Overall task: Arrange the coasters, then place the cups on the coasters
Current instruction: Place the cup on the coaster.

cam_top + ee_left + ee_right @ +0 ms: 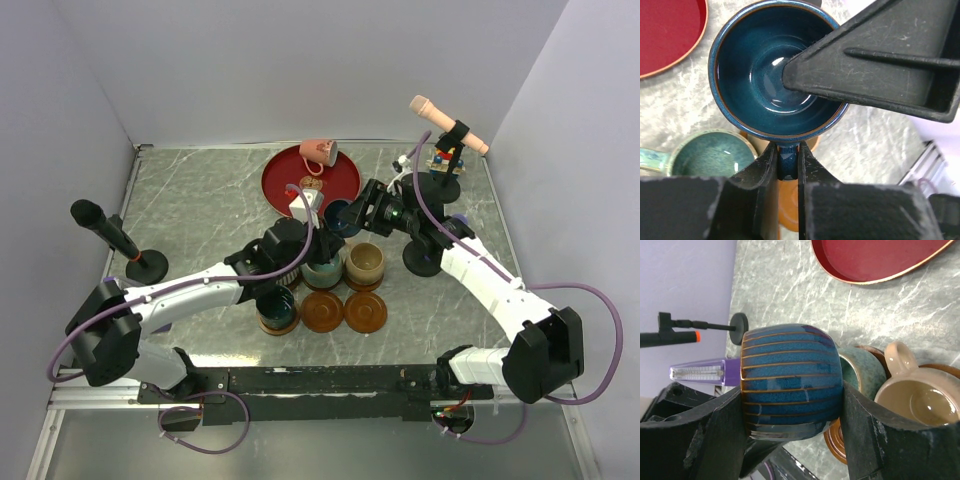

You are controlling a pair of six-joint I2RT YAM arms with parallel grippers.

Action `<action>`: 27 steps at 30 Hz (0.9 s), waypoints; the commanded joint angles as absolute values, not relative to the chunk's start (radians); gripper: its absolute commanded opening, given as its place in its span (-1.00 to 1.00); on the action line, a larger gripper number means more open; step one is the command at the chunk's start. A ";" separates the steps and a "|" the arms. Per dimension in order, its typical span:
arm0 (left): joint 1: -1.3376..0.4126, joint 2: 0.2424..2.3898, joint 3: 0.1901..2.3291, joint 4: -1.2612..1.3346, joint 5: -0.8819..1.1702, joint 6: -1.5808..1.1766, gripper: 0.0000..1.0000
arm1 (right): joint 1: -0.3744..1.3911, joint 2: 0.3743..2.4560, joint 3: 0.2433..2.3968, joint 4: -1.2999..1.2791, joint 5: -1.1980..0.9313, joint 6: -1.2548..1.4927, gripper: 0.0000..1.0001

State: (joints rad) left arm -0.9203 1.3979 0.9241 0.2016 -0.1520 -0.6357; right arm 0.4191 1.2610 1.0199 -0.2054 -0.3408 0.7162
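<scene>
While the right gripper (792, 399) is clamping the dark blue cup (790, 365) across its ribbed body, the left gripper (788, 162) is pinching the cup's handle between fingers drawn almost together. Both are therefore gripping the same cup at once. The cup is hanging in the air just off the near-right edge of the red plate (278, 180), mouth up and clear of the bench (200, 200).

This is looking like a handover. The right arm is reaching in from the plate's right, while the two bare coasters (343, 311) are lying on the plate's near side, closer to the left arm. The left arm is probably taking the handle because that grip leaves the base free to be set down flat. In the left wrist view one right finger is seeming to cross the cup's mouth, though I cannot tell whether it is touching the rim or only passing above it.

On the plate's near side, the teal cup (322, 272) and beige cup (364, 262) are sitting side by side on coasters. One row further from the plate, the dark green cup (277, 308) is sitting on its own coaster beside the bare pair. The pink cup (318, 152) is lying on its side at the plate's far edge.

By my reading, the right gripper should be letting go only once the handle pinch is firm, or the cup risks swinging.
</scene>
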 commanded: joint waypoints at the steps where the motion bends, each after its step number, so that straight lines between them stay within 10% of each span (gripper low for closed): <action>1: -0.922 1.344 0.973 0.216 -0.104 -0.445 -0.99 | 0.417 1.223 1.080 -0.244 -0.373 0.617 -0.21; 8: -0.919 1.299 1.042 0.031 0.087 -0.160 -0.99 | 0.403 1.238 1.253 -0.553 -0.358 0.355 0.49; 27: -0.871 1.250 1.118 -0.268 0.413 0.149 -0.99 | 0.428 1.229 1.302 -0.785 -0.449 0.052 0.52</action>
